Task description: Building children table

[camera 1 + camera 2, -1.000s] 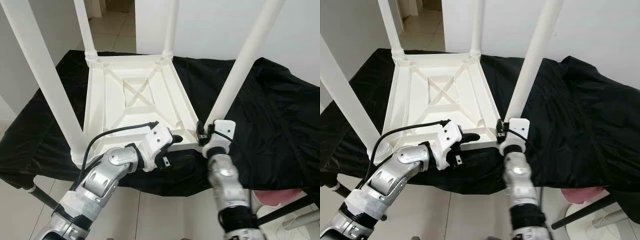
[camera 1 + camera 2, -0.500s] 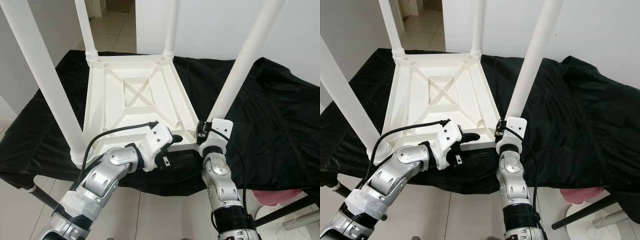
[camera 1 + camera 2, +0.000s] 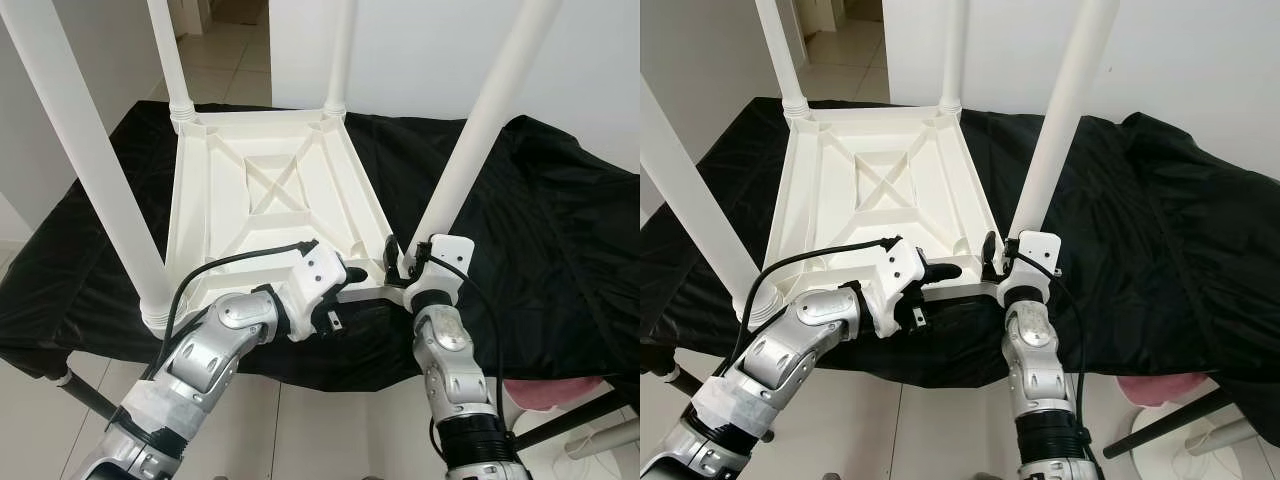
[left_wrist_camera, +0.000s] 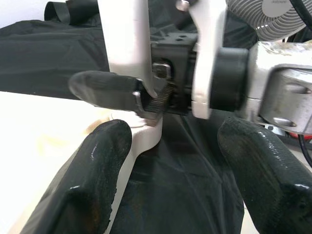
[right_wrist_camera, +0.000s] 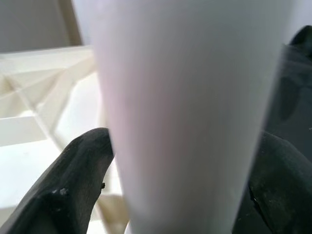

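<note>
A white plastic children's table (image 3: 262, 196) lies upside down on a black-draped surface, its legs pointing up. My right gripper (image 3: 404, 266) is at the base of the near-right leg (image 3: 470, 150), at the table's near corner. In the right wrist view that leg (image 5: 190, 97) sits between the two black fingers (image 5: 80, 175), which stand open around it. My left gripper (image 3: 342, 297) is at the table's near rim beside it, open, one finger (image 4: 105, 161) against the white rim and the other off the edge.
The black cloth (image 3: 540, 230) covers a low stand, with free room on its right side. A near-left leg (image 3: 90, 150) rises close to my left arm. A pink object (image 3: 560, 392) and a fan base (image 3: 600, 440) are on the tiled floor at the right.
My right wrist has shifted and turned slightly at the leg's base, and one finger now shows left of the leg. The left arm and the table have stayed put.
</note>
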Controlling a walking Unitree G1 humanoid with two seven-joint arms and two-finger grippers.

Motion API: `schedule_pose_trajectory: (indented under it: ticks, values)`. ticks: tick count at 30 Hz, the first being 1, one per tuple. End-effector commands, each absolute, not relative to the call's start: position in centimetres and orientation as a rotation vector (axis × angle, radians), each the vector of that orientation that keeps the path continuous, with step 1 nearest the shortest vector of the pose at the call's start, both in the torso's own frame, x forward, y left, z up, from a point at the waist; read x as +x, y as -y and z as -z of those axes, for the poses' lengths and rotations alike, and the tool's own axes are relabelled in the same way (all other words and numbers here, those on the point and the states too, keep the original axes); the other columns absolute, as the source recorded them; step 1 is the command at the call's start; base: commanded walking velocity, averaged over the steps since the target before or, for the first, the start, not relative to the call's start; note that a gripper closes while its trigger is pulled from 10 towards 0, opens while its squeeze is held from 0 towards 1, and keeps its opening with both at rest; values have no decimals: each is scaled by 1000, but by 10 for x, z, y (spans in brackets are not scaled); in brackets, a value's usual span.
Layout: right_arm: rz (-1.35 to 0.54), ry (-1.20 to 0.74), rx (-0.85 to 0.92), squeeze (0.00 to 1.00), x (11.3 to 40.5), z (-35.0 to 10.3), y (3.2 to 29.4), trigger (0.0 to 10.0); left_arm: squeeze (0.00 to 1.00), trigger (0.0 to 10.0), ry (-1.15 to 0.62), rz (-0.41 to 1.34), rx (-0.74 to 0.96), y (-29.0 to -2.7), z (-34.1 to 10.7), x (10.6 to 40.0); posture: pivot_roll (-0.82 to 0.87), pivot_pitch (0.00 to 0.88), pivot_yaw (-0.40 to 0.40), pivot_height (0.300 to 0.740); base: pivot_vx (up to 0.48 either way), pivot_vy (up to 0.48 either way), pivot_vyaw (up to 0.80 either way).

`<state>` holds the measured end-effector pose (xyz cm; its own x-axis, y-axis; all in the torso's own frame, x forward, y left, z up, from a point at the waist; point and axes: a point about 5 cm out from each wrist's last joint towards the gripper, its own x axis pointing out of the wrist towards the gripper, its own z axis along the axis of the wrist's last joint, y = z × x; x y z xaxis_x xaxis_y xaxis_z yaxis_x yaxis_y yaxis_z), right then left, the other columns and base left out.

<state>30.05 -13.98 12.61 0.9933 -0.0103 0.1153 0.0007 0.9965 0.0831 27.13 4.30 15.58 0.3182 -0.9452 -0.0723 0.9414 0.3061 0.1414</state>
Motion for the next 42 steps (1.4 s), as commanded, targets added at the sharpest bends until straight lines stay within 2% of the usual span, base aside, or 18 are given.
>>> schedule_pose_trajectory:
  ticks: [1, 11, 15, 19, 24, 28, 30, 32, 34, 42]
  values:
    - [-31, 138, 102, 0, 296, -125, 141, 10000, 0, 10000, 21, 1214, 169, -45, -153, 274, -38, 0, -33, 740, 0, 0, 0]
    - [62, 133, 132, 0, 293, -117, 159, 10000, 0, 10000, 56, 1084, 69, -47, -155, 278, -42, 0, -23, 740, 0, 0, 0]
    - [-16, 157, 94, 0, 290, -120, 172, 10000, 0, 10000, 17, 992, 68, -54, -152, 283, -46, 0, -22, 740, 0, 0, 0]
    - [-36, 153, 80, 0, 290, -119, 174, 10000, 0, 10000, 11, 983, 82, -54, -151, 283, -46, 0, -22, 740, 0, 0, 0]
    - [-211, 146, 22, 0, 296, -120, 181, 10000, 0, 10000, 45, 1032, 136, -49, -149, 280, -53, 0, -16, 740, 0, 0, 0]
    - [-269, 141, -11, 0, 299, -121, 183, 10000, 0, 10000, 61, 1045, 166, -47, -149, 278, -54, 0, -16, 740, 0, 0, 0]
    - [-393, 114, -62, 0, 309, -121, 182, 10000, 0, 10000, 80, 1150, 191, -41, -149, 273, -53, 0, -12, 740, 0, 0, 0]
    - [-393, 114, -62, 0, 309, -121, 182, 10000, 0, 10000, 80, 1150, 191, -41, -149, 273, -53, 0, -12, 740, 0, 0, 0]
    - [-505, 86, -86, 0, 315, -121, 178, 10000, 0, 10000, 59, 1240, 177, -38, -149, 267, -49, 0, -11, 740, 0, 0, 0]
    - [-608, 53, -121, 0, 321, -120, 175, 10000, 0, 10000, 37, 1277, 201, -38, -148, 265, -44, 0, -12, 740, 0, 0, 0]
